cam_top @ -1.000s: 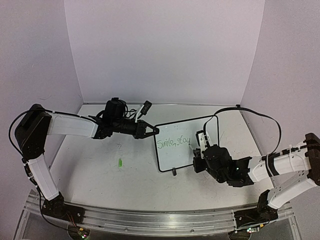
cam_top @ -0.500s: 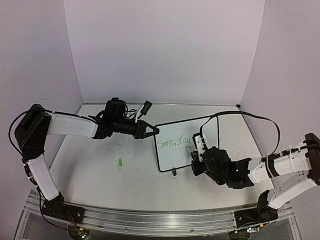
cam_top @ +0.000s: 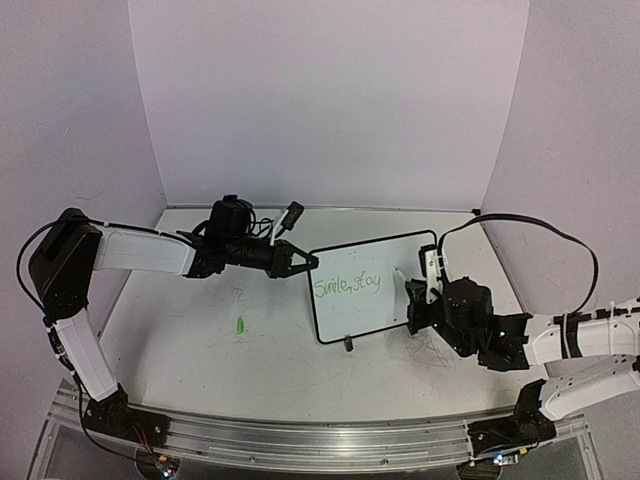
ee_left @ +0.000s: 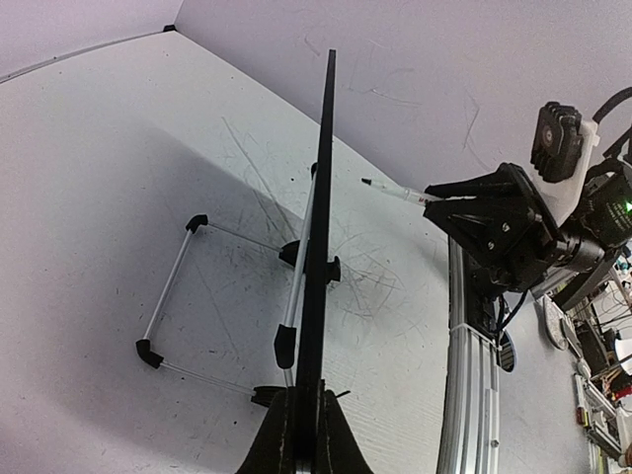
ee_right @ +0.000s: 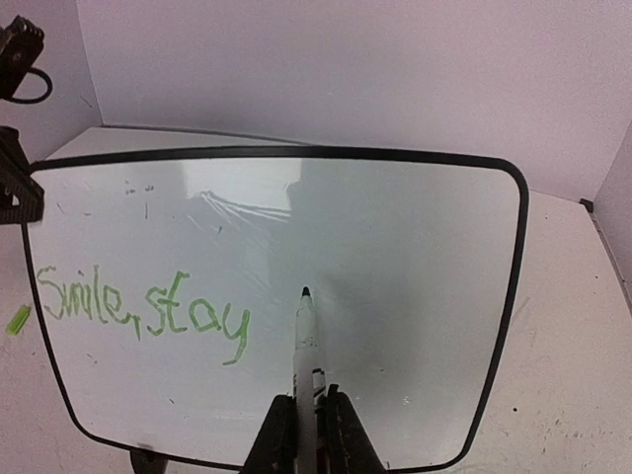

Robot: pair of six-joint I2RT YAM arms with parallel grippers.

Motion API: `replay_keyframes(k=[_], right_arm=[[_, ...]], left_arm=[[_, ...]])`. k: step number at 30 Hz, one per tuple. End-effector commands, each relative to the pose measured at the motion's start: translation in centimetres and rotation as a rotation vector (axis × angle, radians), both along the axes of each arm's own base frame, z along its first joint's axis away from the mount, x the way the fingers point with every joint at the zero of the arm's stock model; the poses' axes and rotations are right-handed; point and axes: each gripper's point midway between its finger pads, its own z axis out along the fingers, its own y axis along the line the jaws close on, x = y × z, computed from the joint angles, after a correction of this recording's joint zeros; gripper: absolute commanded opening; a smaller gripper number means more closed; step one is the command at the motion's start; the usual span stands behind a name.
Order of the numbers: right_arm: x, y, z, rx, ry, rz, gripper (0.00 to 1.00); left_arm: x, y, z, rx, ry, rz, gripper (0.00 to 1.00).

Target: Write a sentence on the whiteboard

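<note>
Bearing whiteboard (cam_top: 375,262), scribbled white table (cam_top: 200,340), lilac walls (cam_top: 330,100)

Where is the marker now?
In the right wrist view the marker sits bottom centre, clamped in the right gripper, its tip aimed at the whiteboard just right of the sentence, not touching it.

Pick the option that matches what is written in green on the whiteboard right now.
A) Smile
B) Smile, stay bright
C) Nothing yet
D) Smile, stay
D: in the right wrist view the sentence on the whiteboard reads "Smile, stay" and ends there. The board to the right of it, past the pen, is bare.
</note>
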Motion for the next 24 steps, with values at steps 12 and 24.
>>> replay_keyframes(k=[12,24], right_arm=[[-0.3,1.6,-0.6,-0.019,-0.003,0.080,0.00],[-0.6,1.7,-0.5,-0.011,-0.003,0.104,0.00]], left_arm=[[-0.5,0.0,1.0,0.013,-0.028,-0.005,0.00],[-0.6,-0.1,1.0,0.014,-0.029,-0.009,0.00]])
